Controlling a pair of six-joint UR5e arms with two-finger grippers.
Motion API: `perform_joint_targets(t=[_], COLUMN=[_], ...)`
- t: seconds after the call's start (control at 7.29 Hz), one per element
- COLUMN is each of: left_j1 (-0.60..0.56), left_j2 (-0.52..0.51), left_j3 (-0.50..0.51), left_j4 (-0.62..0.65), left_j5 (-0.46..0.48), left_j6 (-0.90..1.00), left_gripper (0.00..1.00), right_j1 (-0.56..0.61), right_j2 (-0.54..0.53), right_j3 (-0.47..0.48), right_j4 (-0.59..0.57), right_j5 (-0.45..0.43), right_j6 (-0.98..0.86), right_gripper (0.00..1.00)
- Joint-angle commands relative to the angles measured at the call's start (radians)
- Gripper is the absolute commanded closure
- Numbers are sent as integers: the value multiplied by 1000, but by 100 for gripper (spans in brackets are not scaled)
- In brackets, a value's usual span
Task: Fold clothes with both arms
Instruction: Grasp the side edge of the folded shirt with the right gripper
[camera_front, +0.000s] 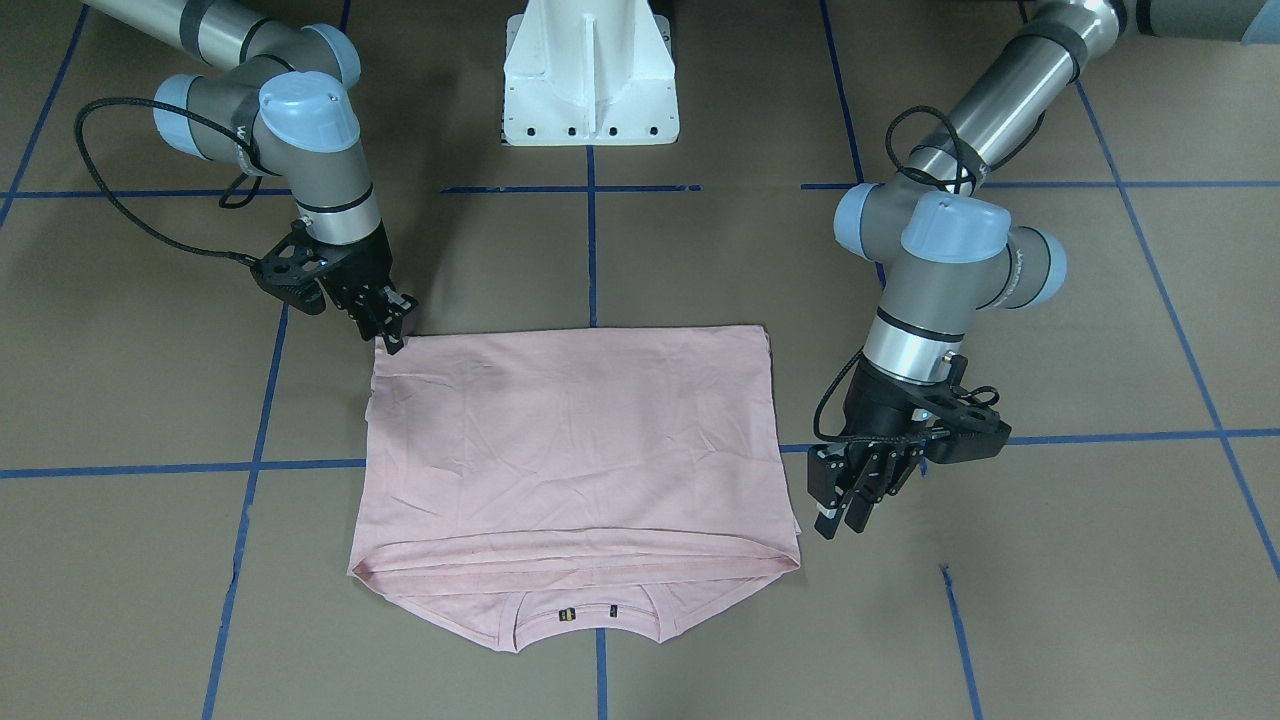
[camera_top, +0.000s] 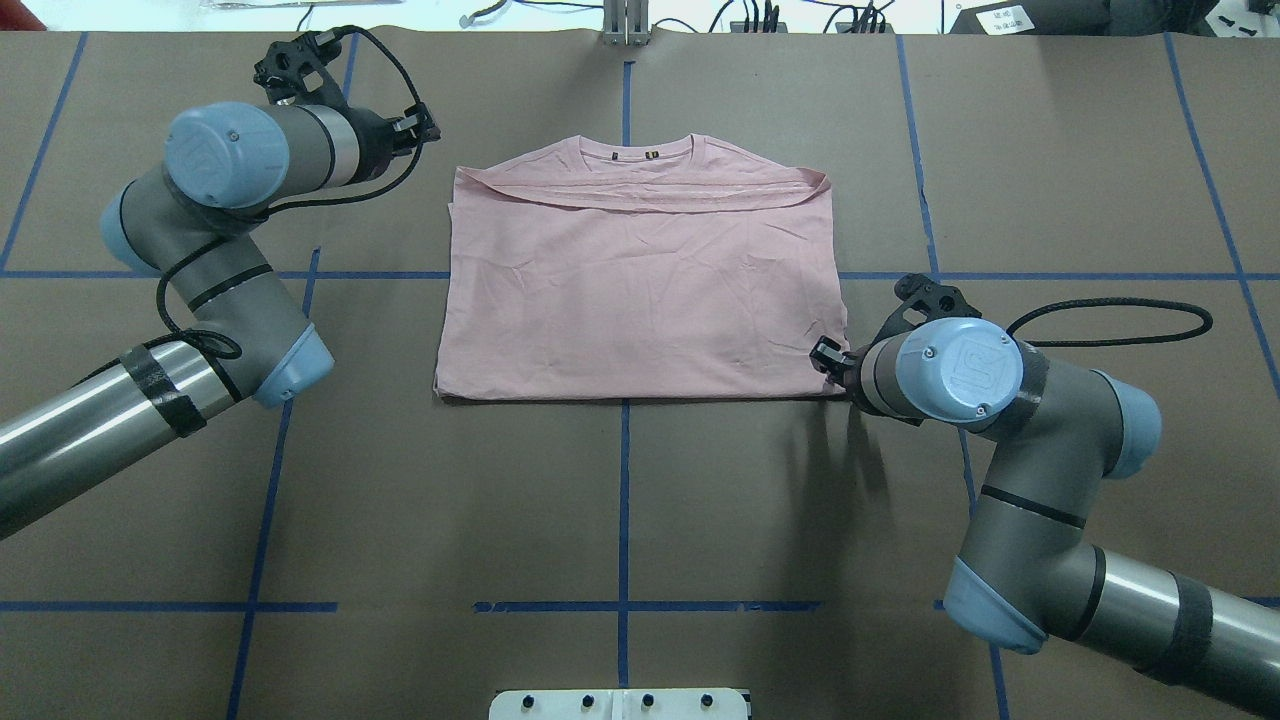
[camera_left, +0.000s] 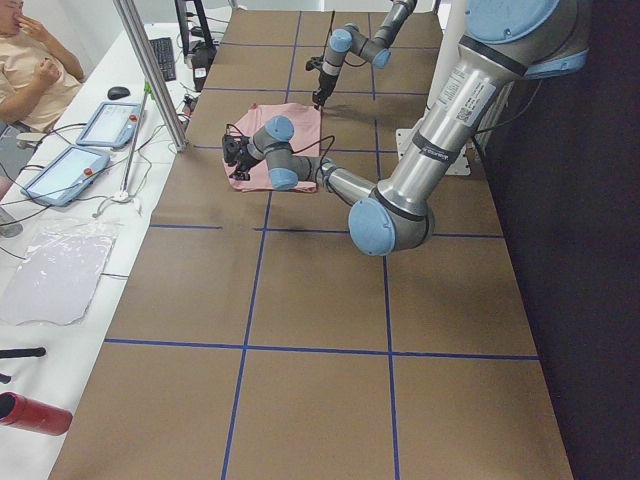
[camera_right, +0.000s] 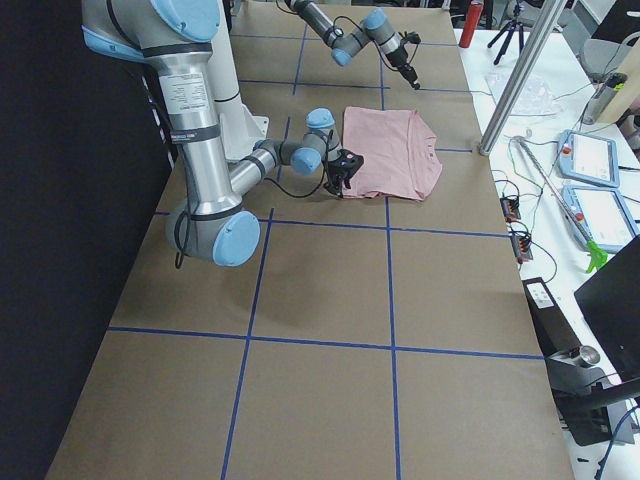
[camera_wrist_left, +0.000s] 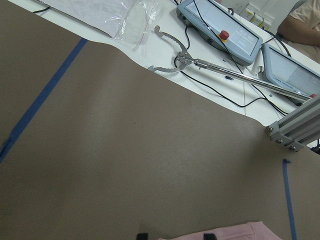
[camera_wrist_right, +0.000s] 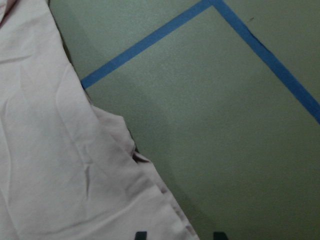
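Observation:
The pale pink T-shirt (camera_front: 570, 440) (camera_top: 640, 290) lies flat on the brown table, folded in half. Its hem lies just short of the ribbed collar (camera_front: 585, 610) and the print is hidden. My right gripper (camera_front: 393, 335) (camera_top: 825, 355) is down at the folded corner nearest the robot. It is open, and in its wrist view the shirt's edge (camera_wrist_right: 50, 150) lies between the fingertips. My left gripper (camera_front: 845, 515) (camera_top: 420, 125) hangs open beside the collar-end corner, clear of the cloth. Only a strip of the shirt (camera_wrist_left: 225, 232) shows in its wrist view.
The white pedestal (camera_front: 590, 90) stands at the robot's side of the table. Blue tape lines (camera_top: 623, 500) grid the surface. Past the far table edge are tablets (camera_wrist_left: 220, 30), metal tongs (camera_wrist_left: 175, 60), an aluminium post (camera_left: 150, 70) and a seated person (camera_left: 30, 60).

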Motion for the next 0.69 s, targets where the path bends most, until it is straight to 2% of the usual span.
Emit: perform_joint_targets(t=[0.0,0.27,0.41,0.55], left_j1=[2,0,2,0], left_j2=[0,0,0,0], left_j3=[-1,-1,-2,-18], left_j4=[0,0,0,0], left_j5=[0,0,-2,-2], left_j6=[-2,-2,-2,-2], left_gripper=[52,52,52,52], right_j1=[-2,-7,-6,-16], right_j2=[-24,-20,-39,-117], right_j3=[2,20,92,203], right_j4=[9,9,-2,-5], right_j5=[3,6,22,51], right_j6=[0,0,0,11], right_gripper=[100,100,100,100])
